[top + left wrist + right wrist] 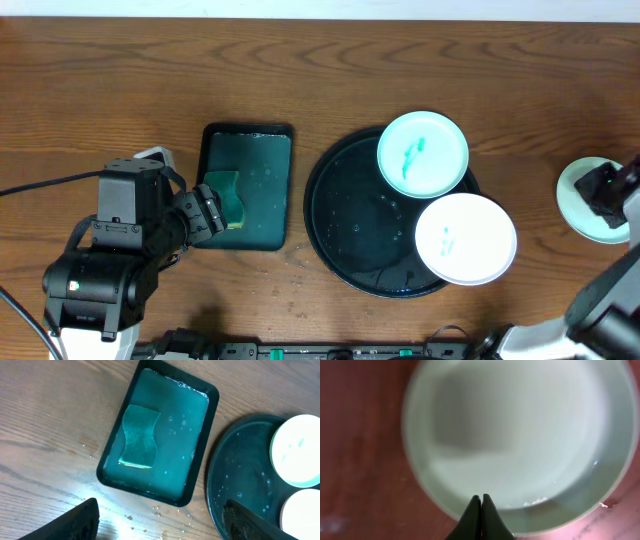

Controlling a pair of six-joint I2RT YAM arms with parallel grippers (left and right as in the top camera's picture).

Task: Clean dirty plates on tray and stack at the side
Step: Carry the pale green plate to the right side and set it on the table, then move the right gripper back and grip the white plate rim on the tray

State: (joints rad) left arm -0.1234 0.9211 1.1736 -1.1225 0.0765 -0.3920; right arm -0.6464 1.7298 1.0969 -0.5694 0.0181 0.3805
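As left gripper (160,510) gapes empty, right gripper (481,499), closed, overhangs plate (520,435).

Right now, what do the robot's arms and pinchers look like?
The left arm and right arm are chunky and mostly black, with white parts low down. A thin black cable runs from the left one. The left gripper has dark wedge-shaped fingers; the right gripper has slim, pointed black ones.

No lettering, label or number seems readable on any surface shown.
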